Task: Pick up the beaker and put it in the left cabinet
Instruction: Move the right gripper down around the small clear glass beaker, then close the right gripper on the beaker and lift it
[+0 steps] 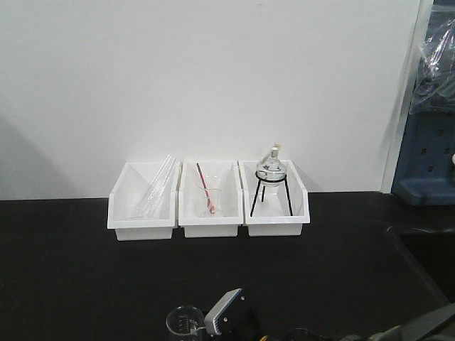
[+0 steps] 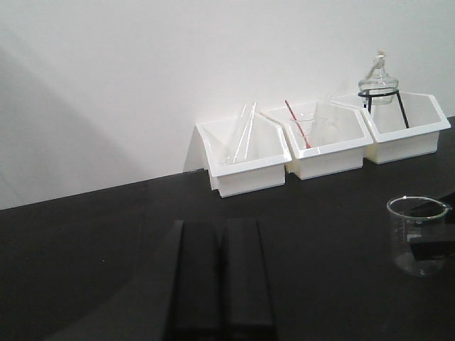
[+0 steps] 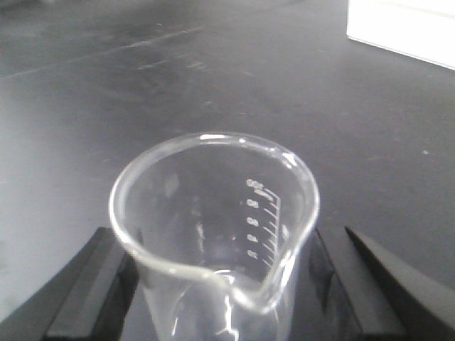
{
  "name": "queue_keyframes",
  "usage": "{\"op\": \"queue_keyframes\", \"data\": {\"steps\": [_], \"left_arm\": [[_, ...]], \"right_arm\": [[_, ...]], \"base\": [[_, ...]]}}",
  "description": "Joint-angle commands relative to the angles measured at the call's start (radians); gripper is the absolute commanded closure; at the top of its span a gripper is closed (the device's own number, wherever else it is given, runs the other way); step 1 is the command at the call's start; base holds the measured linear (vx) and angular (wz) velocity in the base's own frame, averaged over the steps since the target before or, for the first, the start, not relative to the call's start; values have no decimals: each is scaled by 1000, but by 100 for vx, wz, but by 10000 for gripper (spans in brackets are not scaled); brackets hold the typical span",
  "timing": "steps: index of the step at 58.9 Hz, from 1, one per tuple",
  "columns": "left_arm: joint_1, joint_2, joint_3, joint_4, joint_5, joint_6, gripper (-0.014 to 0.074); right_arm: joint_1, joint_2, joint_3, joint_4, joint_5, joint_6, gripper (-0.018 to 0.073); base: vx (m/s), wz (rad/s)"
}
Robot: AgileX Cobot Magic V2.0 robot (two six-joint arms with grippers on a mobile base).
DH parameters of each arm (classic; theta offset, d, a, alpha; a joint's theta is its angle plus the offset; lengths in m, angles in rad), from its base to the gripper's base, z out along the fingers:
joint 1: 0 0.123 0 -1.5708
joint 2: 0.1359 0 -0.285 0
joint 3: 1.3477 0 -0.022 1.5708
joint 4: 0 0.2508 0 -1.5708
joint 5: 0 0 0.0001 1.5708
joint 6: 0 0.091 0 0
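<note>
The beaker (image 3: 213, 234), clear glass with a spout and printed marks, stands between my right gripper's (image 3: 220, 291) two black fingers (image 3: 99, 284), which press its sides. It shows at the bottom edge of the front view (image 1: 183, 323) and at the right of the left wrist view (image 2: 419, 234), at the black countertop; I cannot tell whether it is lifted off it. My left gripper (image 2: 222, 231) is shut and empty, well above the countertop, left of the beaker. The left cabinet is the leftmost white bin against the wall.
Three white bins stand against the wall: one with glass tubes (image 1: 143, 199), one with a beaker and red rod (image 1: 208, 199), one with a round flask on a black stand (image 1: 274, 192). A sink edge (image 1: 419, 238) and blue equipment (image 1: 426, 163) are at the right.
</note>
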Motion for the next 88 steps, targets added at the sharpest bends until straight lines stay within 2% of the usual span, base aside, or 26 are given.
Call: {"op": "queue_keyframes", "data": {"steps": [1,23,33,43,52,63,67,72,81,88], "left_arm": [[-1,-19,16,-3,-75,-3,595],[-1,-19,16,-3,-75,-3,595],[-1,-19,16,-3,-75,-3,595],[-1,-19,16,-3,-75,-3,595],[-1,-19,16,-3,-75,-3,595],[-1,-19,16,-3,-75,-3,595],[-1,-19,16,-3,-75,-3,595],[-1,-19,16,-3,-75,-3,595],[-1,-19,16,-3,-75,-3,595],[-1,-19,16,-3,-75,-3,595]], "right_arm": [[-4,-36,-58,18,-73,1,6],[42,32,-186,18,-6,12,7],[43,52,-207,19,6,11,40],[43,51,-207,20,8,11,162],[43,23,-207,18,23,23,349],[43,-73,-207,10,103,156,575],[43,-122,-207,8,151,216,572],[43,-179,-207,-16,223,241,571],[43,-297,-207,-125,349,256,568],[43,-392,-207,-162,393,337,566]], "base": [[0,0],[0,0],[0,0],[0,0],[0,0],[0,0],[0,0],[0,0],[0,0],[0,0]]}}
